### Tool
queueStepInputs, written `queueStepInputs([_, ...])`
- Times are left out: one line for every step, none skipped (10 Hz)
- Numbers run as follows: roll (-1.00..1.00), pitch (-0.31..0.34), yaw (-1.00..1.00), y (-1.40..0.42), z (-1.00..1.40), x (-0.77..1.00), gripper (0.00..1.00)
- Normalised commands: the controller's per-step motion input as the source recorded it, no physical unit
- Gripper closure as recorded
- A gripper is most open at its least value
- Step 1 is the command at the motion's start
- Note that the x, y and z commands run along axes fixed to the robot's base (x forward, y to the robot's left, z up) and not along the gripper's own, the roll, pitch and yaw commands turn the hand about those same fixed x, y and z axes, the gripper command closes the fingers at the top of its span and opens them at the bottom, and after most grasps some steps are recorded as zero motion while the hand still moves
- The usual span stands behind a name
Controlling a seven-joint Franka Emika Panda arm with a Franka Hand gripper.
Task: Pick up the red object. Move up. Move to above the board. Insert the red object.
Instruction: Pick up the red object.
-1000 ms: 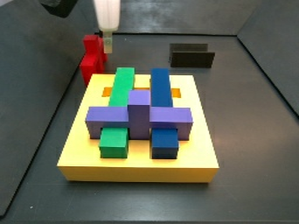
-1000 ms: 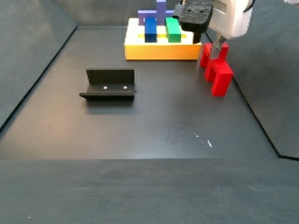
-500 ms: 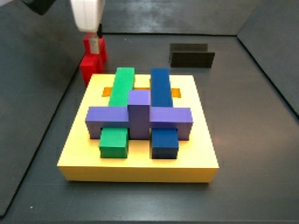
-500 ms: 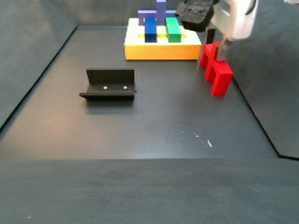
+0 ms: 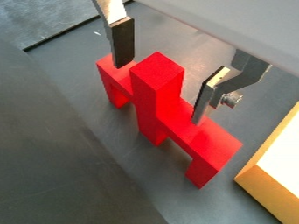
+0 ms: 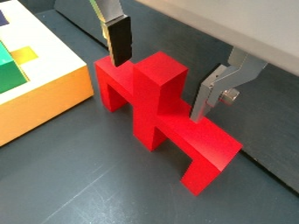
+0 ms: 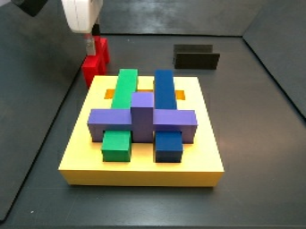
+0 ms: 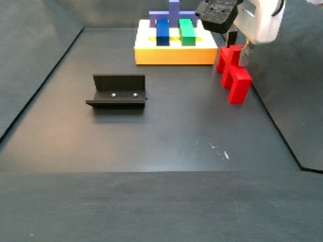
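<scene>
The red object (image 5: pixel 163 114) stands on the dark floor right beside the board (image 7: pixel 143 165), and both wrist views show it (image 6: pixel 158 105). It also shows in both side views (image 7: pixel 93 61) (image 8: pixel 233 77). The gripper (image 5: pixel 167 74) is open just above it, with one silver finger (image 5: pixel 121 39) on each side of its raised middle block (image 6: pixel 211 92). The fingers do not grip it. The board is a yellow slab (image 8: pixel 177 55) with green and blue bars and a purple cross block (image 7: pixel 143 116) in its top.
The fixture (image 8: pixel 117 92) stands on the floor away from the board, and shows at the back in a side view (image 7: pixel 196 57). The board's yellow edge (image 5: pixel 274 175) lies close to the red object (image 6: pixel 35 87). Grey walls enclose the floor.
The gripper has shifted sideways, away from the board, over the red object's raised block. The red object and the board have not moved.
</scene>
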Motion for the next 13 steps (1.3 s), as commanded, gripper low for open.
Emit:
queueStepInputs([0.0, 0.0, 0.0, 0.0, -0.11, 0.02, 0.0])
queueStepInputs([0.0, 0.0, 0.0, 0.0, -0.08, 0.03, 0.0])
queueStepInputs([0.0, 0.0, 0.0, 0.0, -0.08, 0.06, 0.0])
queueStepInputs([0.0, 0.0, 0.0, 0.0, -0.08, 0.05, 0.0])
queueStepInputs([0.0, 0.0, 0.0, 0.0, -0.05, 0.03, 0.0])
queueStepInputs([0.0, 0.0, 0.0, 0.0, -0.07, 0.05, 0.0])
queueStepInputs([0.0, 0.0, -0.14, 0.0, -0.1, 0.06, 0.0])
queueStepInputs([0.0, 0.0, -0.27, 0.04, -0.09, 0.0, 0.0])
queueStepInputs([0.0, 0.0, -0.25, 0.05, -0.08, 0.0, 0.0])
queueStepInputs([-0.04, 0.0, -0.19, 0.05, -0.03, 0.0, 0.0])
queueStepInputs([-0.05, 0.0, -0.15, 0.03, -0.03, 0.07, 0.0])
queueStepInputs([-0.02, 0.0, -0.03, 0.0, 0.0, 0.06, 0.0])
queueStepInputs([0.01, 0.0, 0.0, 0.0, 0.0, 0.0, 0.0])
